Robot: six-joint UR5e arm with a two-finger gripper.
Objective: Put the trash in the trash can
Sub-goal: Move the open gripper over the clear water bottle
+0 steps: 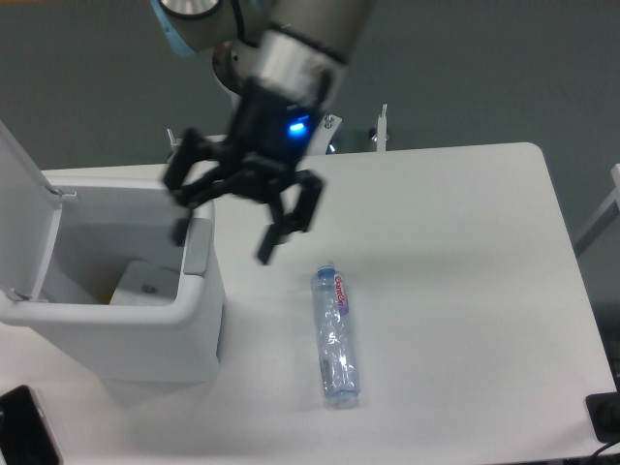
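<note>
Fingertips (265, 255) spread wide and blurred, holding nothing, with the gripper (225, 242) hanging over the table edge just right of the trash can (116, 334) and above its right wall. Blue light lit on the wrist above, arm rising toward the far side of the scene. Carton (145, 282) lying down inside the trash can, a pale shape near the bottom right corner, green edging not clear from here. Lid (24, 208) standing open at the left, grey front tab (197, 258) on the right rim. Bottle (333, 334) lying flat on the white table (465, 291), to the right of the trash can and nearer than the gripper, blue cap pointing far, red-lettered label just below the cap, well apart from the fingers. Judging by this: first piece done, second piece not yet in hand, at the reach stage. Next move likely calls for swinging right and near over the bottle, turning the wrist so the fingers straddle its round body crosswise, then descending and closing gently, since thin clear plastic may crush or roll away.
</note>
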